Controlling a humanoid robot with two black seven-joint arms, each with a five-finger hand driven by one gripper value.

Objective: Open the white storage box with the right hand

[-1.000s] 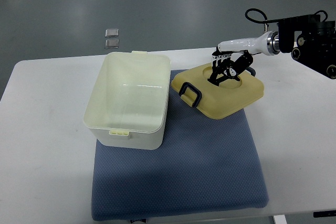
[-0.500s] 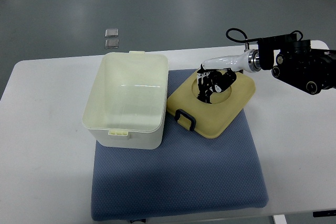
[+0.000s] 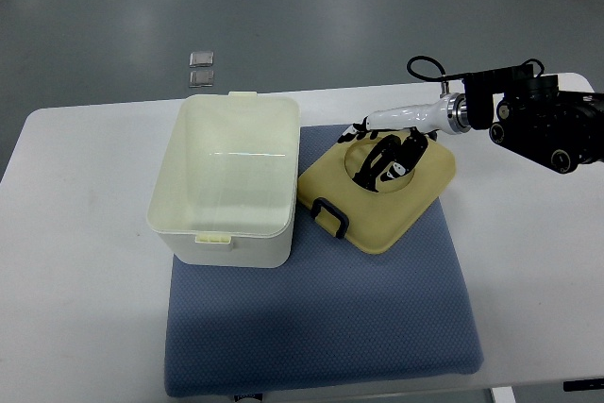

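White table (image 3: 85, 261), big, takes most of the frame; grey floor beyond it. Blue mat (image 3: 321, 327) lies on the table's near half. White storage box (image 3: 228, 181) sits at the mat's far-left corner, partly on the mat, open top, inside empty as far as the view shows. Small latch tabs at the near and far rims. Lid (image 3: 377, 186) is off, lying on the mat just beside the box on its right, close to or touching the box's wall, can't tell which. Lid is cream-yellow with a round recess in the middle and a dark handle clip (image 3: 330, 216) on its near-left edge.

Handling, as a guess: box and lid look like thin moulded plastic, light, stiff, smooth so a bit slippery, not fragile. Best holds look like the recess rim or the clip on the lid; the box by its rim. Light lid would slide on the mat if pushed sideways.

Right hand (image 3: 389, 156) comes in from the right edge on a white forearm, black wrist housing and cable loop behind it. Hand is low over the lid's recess, dark fingers (image 3: 377, 159) pointing down and left into it, spread open; whether they rest on the lid can't be told. Left arm not in view.

Task looks essentially done: box open, lid set aside. Two small grey squares (image 3: 201, 69) lie on the floor past the table
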